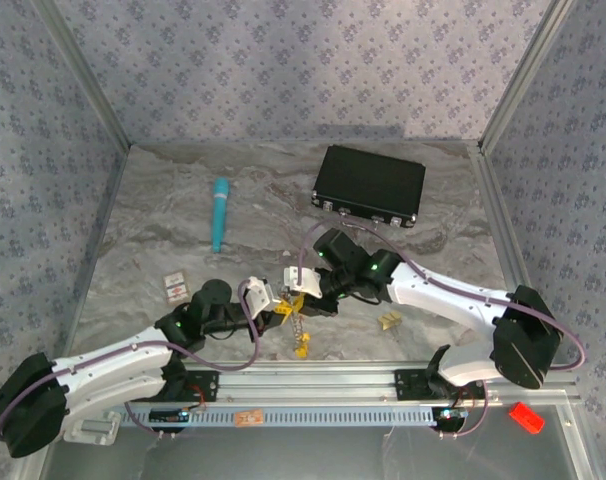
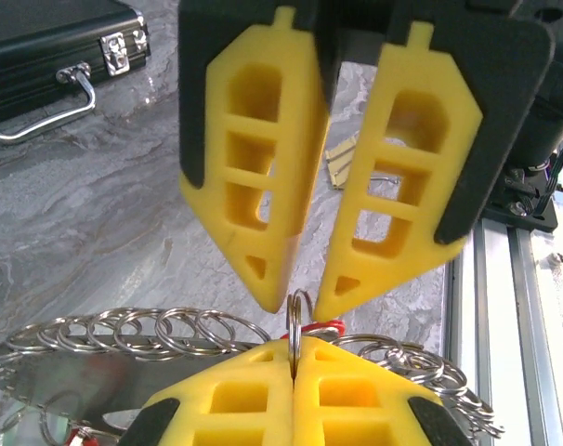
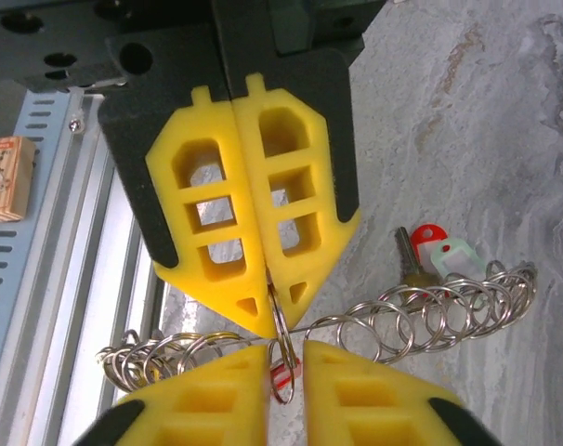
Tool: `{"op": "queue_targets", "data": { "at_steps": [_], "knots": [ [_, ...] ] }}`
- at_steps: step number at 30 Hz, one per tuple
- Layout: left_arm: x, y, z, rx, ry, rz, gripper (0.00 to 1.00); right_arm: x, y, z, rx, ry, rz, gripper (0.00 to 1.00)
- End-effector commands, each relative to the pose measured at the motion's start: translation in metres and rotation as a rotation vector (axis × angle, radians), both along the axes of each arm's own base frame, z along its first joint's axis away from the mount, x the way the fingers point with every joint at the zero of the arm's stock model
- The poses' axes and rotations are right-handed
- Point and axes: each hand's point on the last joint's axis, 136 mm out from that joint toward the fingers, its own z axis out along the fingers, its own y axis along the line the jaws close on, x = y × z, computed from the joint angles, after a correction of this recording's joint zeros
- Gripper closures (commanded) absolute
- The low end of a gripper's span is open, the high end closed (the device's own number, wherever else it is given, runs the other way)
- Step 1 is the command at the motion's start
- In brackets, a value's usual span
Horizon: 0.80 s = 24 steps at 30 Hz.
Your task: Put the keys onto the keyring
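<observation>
Pinching a small ring [image 2: 294,314] in clenched left fingers [image 2: 263,364] | right fingers [image 2: 302,167] parted, tips straddling it | keyring [image 3: 393,321] slung between both, red-tagged key [image 3: 413,258] beside its coils | risk: right closing off-centre, twisting ring free, keyring dropping to tabletop [image 3: 467,139].

Near the front edge of the desk [image 1: 183,250], about midway across, your two tools meet tip to tip. The left tool [image 2: 294,351] reaches in from the left and the right tool [image 3: 286,358] from the right. The keyring [image 3: 446,311] runs between them and stretches out to both sides. Keys [image 1: 389,320] show beside the keyring's coils. Behind, toward the far right, sits a case [image 1: 369,186], and a tube [image 1: 220,214] lies well apart to its left. A small packet [image 1: 174,288] rests behind the left arm.
</observation>
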Motion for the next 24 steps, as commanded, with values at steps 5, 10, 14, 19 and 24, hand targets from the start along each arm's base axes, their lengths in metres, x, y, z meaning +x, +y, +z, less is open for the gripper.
{"op": "queue_targets", "data": {
  "at_steps": [5, 10, 14, 19, 24],
  "knots": [
    [-0.001, -0.003, 0.025, -0.091, -0.079, -0.019, 1.00, 0.002, -0.009, 0.009, 0.140, 0.086, -0.087, 0.74],
    [-0.002, -0.004, 0.025, -0.097, -0.080, -0.025, 1.00, 0.003, -0.005, 0.004, 0.172, 0.115, -0.107, 0.74],
    [-0.002, -0.004, 0.025, -0.095, -0.082, -0.025, 1.00, 0.003, -0.005, -0.001, 0.164, 0.126, -0.105, 0.77],
    [-0.001, -0.004, 0.024, -0.096, -0.081, -0.024, 1.00, 0.002, -0.004, -0.002, 0.165, 0.136, -0.096, 0.86],
    [-0.001, -0.004, 0.025, -0.098, -0.087, -0.021, 1.00, 0.000, -0.005, -0.006, 0.144, 0.151, -0.087, 0.96]
  ]
}}
